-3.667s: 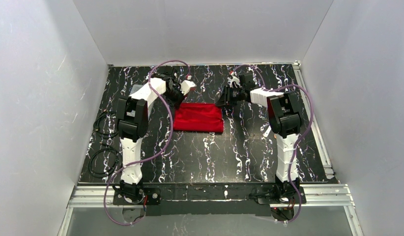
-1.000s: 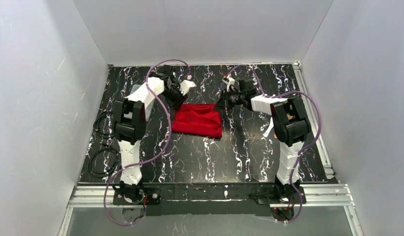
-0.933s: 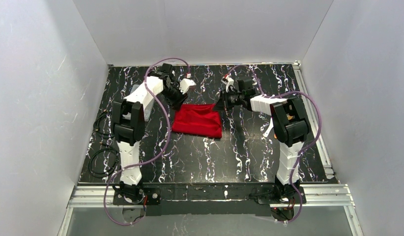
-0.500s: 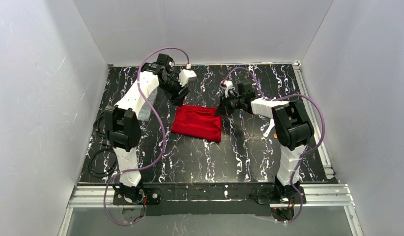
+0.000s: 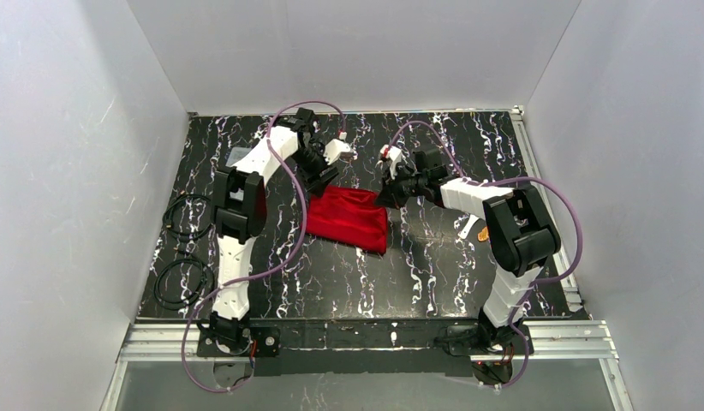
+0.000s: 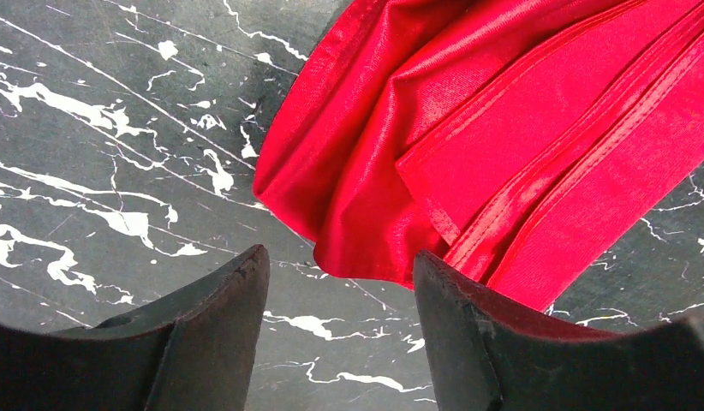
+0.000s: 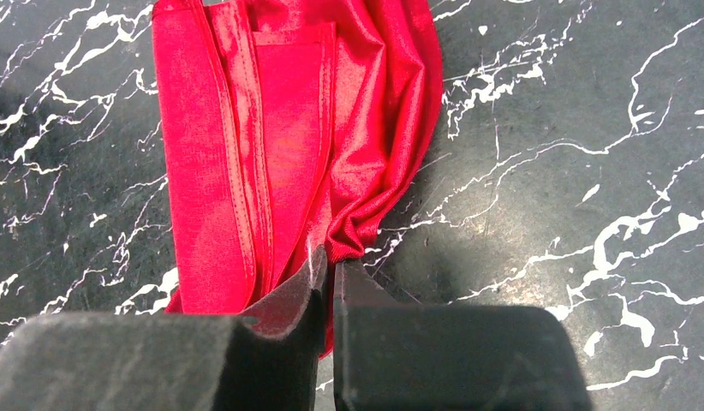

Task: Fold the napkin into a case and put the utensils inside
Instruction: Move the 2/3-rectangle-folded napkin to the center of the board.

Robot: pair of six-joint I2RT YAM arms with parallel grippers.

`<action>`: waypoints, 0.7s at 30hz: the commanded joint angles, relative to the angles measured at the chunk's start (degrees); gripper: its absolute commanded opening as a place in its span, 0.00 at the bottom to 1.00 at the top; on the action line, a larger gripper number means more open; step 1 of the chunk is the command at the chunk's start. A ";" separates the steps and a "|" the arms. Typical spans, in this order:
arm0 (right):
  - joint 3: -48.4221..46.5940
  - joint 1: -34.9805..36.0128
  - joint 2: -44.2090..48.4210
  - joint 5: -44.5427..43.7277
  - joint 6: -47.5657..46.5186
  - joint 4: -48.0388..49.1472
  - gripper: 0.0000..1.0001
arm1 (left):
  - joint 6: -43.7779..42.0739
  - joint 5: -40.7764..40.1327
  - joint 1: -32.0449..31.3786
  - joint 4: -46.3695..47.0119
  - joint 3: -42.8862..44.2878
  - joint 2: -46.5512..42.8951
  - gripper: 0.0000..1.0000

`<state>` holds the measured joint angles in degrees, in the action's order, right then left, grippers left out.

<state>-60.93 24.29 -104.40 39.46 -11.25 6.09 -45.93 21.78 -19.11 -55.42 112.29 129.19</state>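
We logged napkin point(image 5: 347, 218) folded, rumpled, lying on table point(image 5: 366, 274) between arms. Left end effector point(image 6: 340, 264) gaped wide over its corner, empty. Right end effector point(image 7: 331, 262) clamped tight on napkin's other end.

Right wrist camera, my notes: right gripper point(image 7: 329, 282) has its fingers pressed together with a sliver of red between them (pinching the cloth's near corner, as far as I can tell). The napkin point(image 7: 280, 128) runs away from the fingers in layered folds, with hems stacked on the left and the right edge rumpled. It lies on the black, white-veined table point(image 7: 545, 128).
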 commanded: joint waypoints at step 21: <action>-1.16 1.57 -0.63 1.60 -8.12 -3.40 0.01 | -6.22 4.32 0.53 0.82 3.47 3.97 0.59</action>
<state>-60.93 24.99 -104.97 40.49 -16.32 4.75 -51.90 24.03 -18.87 -54.39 115.22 134.10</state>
